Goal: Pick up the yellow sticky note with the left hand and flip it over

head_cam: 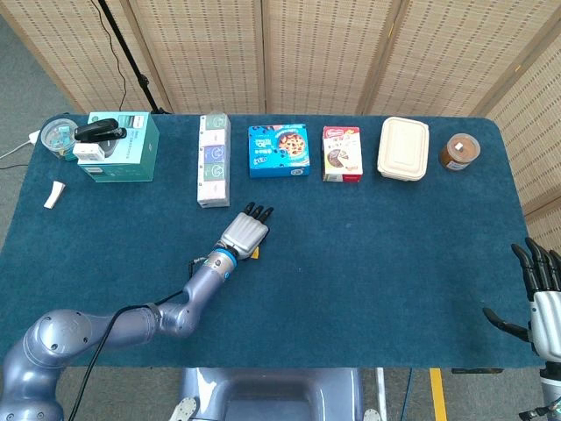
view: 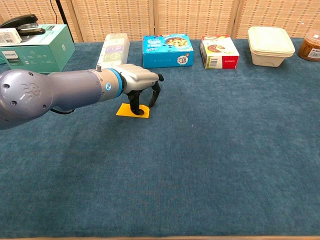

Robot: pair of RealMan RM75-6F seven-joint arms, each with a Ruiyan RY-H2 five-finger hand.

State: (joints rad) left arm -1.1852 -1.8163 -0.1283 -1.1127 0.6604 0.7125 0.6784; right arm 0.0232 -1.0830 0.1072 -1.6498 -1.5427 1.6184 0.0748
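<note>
The yellow sticky note [view: 126, 111] lies flat on the blue table cloth, in front of the white-and-purple box. My left hand [view: 137, 82] arches over it palm down, fingers spread, with the thumb tip standing on the note's right part. The other fingertips [view: 156, 93] hover just past its far edge. In the head view the left hand [head_cam: 244, 232] covers nearly all of the note [head_cam: 254, 253]; only a yellow sliver shows. My right hand [head_cam: 543, 294] hangs open off the table's right front corner, holding nothing.
Along the back stand a teal box with a stapler [head_cam: 122, 146], a white-and-purple box [head_cam: 213, 171], a blue cookie box [head_cam: 278, 150], a red-and-white box [head_cam: 342, 153], a cream food container [head_cam: 403, 148] and a brown jar [head_cam: 459, 152].
</note>
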